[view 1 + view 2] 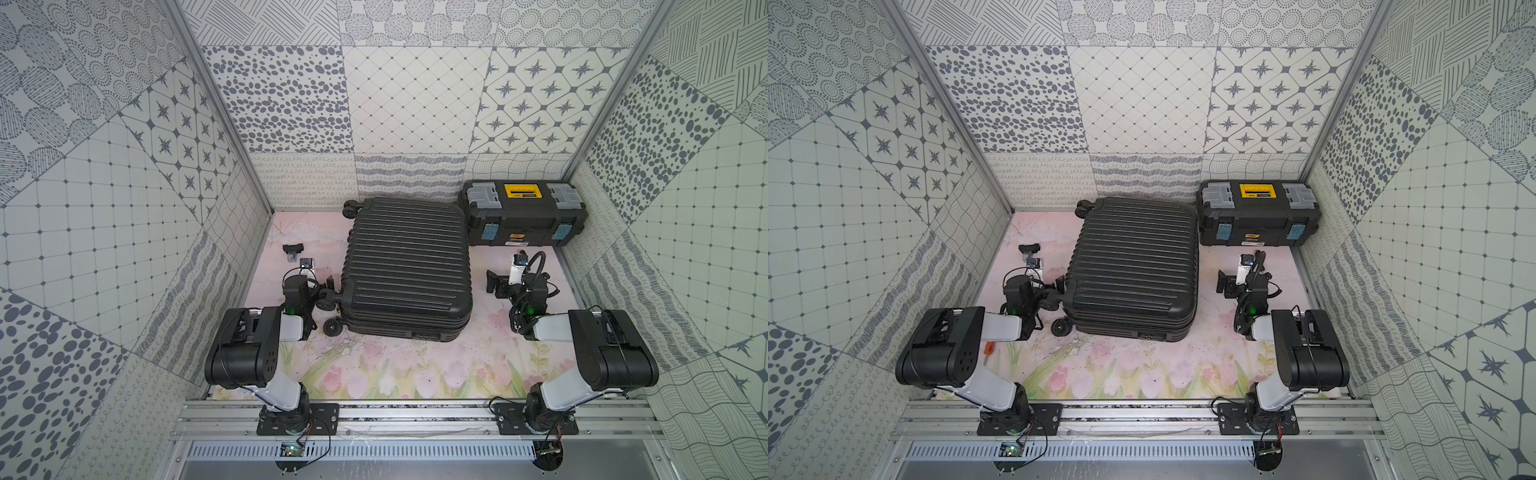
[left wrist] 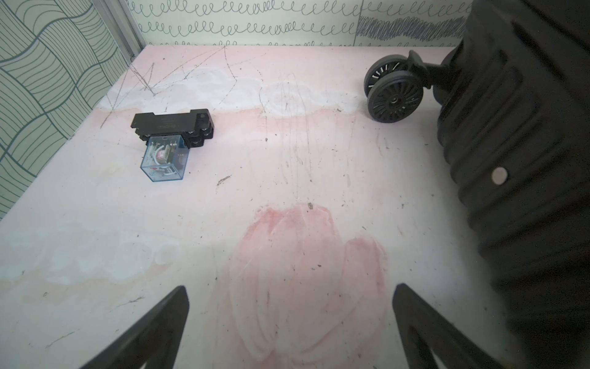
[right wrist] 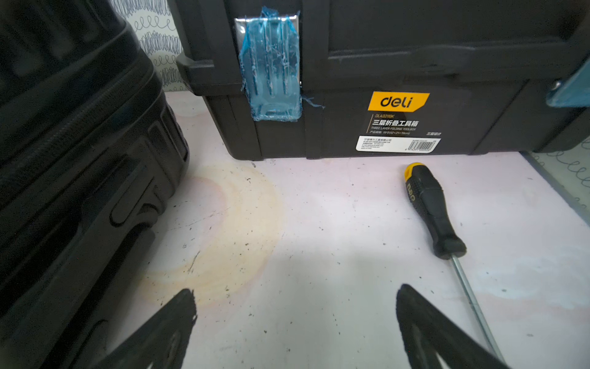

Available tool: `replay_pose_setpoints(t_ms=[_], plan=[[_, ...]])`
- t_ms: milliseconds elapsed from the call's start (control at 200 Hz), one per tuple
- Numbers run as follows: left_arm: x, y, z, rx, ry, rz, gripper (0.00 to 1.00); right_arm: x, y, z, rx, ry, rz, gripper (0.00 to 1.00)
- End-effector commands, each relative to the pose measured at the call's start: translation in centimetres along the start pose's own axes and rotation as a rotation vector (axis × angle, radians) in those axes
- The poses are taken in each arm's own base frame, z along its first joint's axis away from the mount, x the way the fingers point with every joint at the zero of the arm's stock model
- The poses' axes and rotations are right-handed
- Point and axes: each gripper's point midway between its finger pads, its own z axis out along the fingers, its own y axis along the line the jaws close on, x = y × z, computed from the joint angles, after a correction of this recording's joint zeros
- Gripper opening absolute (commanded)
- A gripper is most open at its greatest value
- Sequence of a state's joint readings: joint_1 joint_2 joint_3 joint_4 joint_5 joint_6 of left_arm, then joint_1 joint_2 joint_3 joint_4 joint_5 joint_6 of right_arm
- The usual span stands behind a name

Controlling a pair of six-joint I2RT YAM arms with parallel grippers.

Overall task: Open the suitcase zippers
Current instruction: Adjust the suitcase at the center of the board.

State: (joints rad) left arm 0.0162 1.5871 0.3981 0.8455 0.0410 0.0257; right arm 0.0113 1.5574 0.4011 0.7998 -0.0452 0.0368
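Observation:
The black ribbed suitcase (image 1: 407, 266) (image 1: 1133, 266) lies flat in the middle of the table, shut, with its caster wheels (image 1: 331, 327) towards the left arm. A thin zipper track (image 3: 95, 105) runs along its narrow side seam in the right wrist view; no pull shows. My left gripper (image 1: 308, 279) (image 2: 290, 297) hangs open just left of the suitcase (image 2: 510, 159), holding nothing. My right gripper (image 1: 516, 277) (image 3: 295, 297) is open over bare table, just right of the suitcase (image 3: 79, 159), also with nothing in it.
A black toolbox (image 1: 521, 212) (image 3: 383, 64) with yellow and grey lid parts stands at the back right. A black and yellow screwdriver (image 3: 431, 207) lies in front of it. A relay on a black base (image 2: 169, 143) (image 1: 293, 251) sits at the back left. Patterned walls enclose three sides.

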Motion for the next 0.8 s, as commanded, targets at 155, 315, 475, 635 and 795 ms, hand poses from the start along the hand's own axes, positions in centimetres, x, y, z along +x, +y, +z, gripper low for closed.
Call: replay_pose_setpoints(t_ms=[155,315,475,635,795], plan=[[-2.2,1.4,-1.1,-0.083,-0.079,-0.026,0.99,-2.0,0.3,0.2,-0.004,-0.060,-0.014,0.99],[-6.0,3.1,-4.1,-0.181,-0.109,-0.085,0.99,-7.1,2.4,-2.7,0.184,-0.089,-0.155,0.99],[-13.0,3.1,-9.0,-0.193,-0.216,-0.151,0.99,-13.2,3.4,-8.3,0.200,-0.202,-0.024,0.99],[-17.6,-2.6,-13.0,0.023,-0.185,-0.163,0.99,-18.1,9.1,-14.0,0.011,-0.238,-0.122,0.99],[-17.0,-6.6,-16.8,0.070,0.154,-0.222,0.99,-20.3,12.5,-18.8,-0.076,-0.064,-0.103,0.99]])
